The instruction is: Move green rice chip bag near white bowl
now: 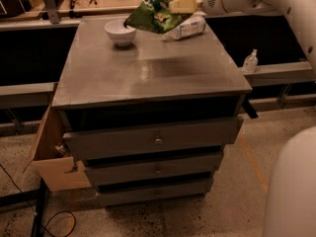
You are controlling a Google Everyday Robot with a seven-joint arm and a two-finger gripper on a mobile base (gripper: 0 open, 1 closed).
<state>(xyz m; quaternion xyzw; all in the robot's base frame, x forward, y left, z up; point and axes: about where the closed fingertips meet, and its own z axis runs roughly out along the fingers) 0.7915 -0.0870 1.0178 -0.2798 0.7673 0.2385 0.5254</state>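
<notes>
The gripper [183, 4] was clenched on the right-hand edge of the green rice chip bag [150, 17]. The bag hung clear of the counter [148, 78] near its back, with the drooping left corner just above and beside the white bowl [120, 32]. A clear plastic bottle [188, 27] lay on its side under the bag's right part.

The carry looked nearly finished, so the step in hand was the set-down. It would go best as a slow, straight descent onto the bare strip just to the right of the bowl or in front of it. The foil was limp and wider than the bowl (it would likely sag ahead of the gripper), so the low corner had to stay off the bowl's rim. The bottle looked likely to roll if the bag landed on it. Letting go was best held back until the bag's lower edge rested on the counter.
</notes>
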